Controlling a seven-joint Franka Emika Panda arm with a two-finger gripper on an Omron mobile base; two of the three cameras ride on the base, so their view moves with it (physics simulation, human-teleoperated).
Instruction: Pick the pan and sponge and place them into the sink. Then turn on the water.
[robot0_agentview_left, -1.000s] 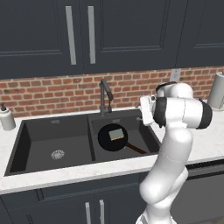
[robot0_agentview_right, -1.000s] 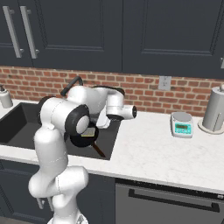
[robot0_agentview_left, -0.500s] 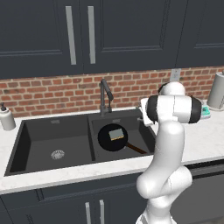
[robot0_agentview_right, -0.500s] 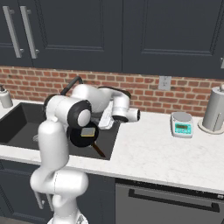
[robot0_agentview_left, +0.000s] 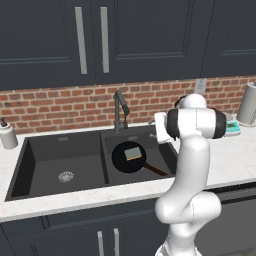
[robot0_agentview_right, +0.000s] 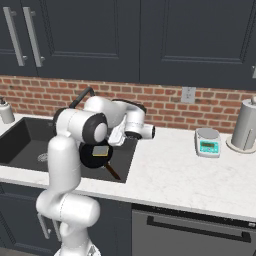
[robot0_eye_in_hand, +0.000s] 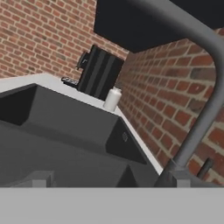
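Observation:
The black pan (robot0_agentview_left: 125, 159) lies in the right, smaller basin of the dark sink (robot0_agentview_left: 65, 150), its brown handle (robot0_agentview_left: 156, 170) pointing to the front right. On the pan rests the yellow sponge (robot0_agentview_left: 133, 153). From the right base view the pan (robot0_agentview_right: 93, 156) and sponge (robot0_agentview_right: 101, 150) sit just below my hand. My gripper (robot0_agentview_left: 161, 131) hangs over the basin's right rim, level with the faucet (robot0_agentview_left: 119, 107). In the hand view the fingertips (robot0_eye_in_hand: 39, 179) stand wide apart, open and holding nothing, and the faucet (robot0_eye_in_hand: 204, 111) arches close on the right with its lever (robot0_eye_in_hand: 204, 168) low beside the base.
A white soap dispenser (robot0_agentview_left: 7, 134) stands on the counter left of the sink. A kitchen scale (robot0_agentview_right: 208, 141) and a paper towel roll (robot0_agentview_right: 244, 125) sit to the right. The brick wall runs close behind the faucet, with dark cabinets above.
The arm's upper links have rolled more upright while the hand stays by the basin's right rim. Pan and sponge have not moved.

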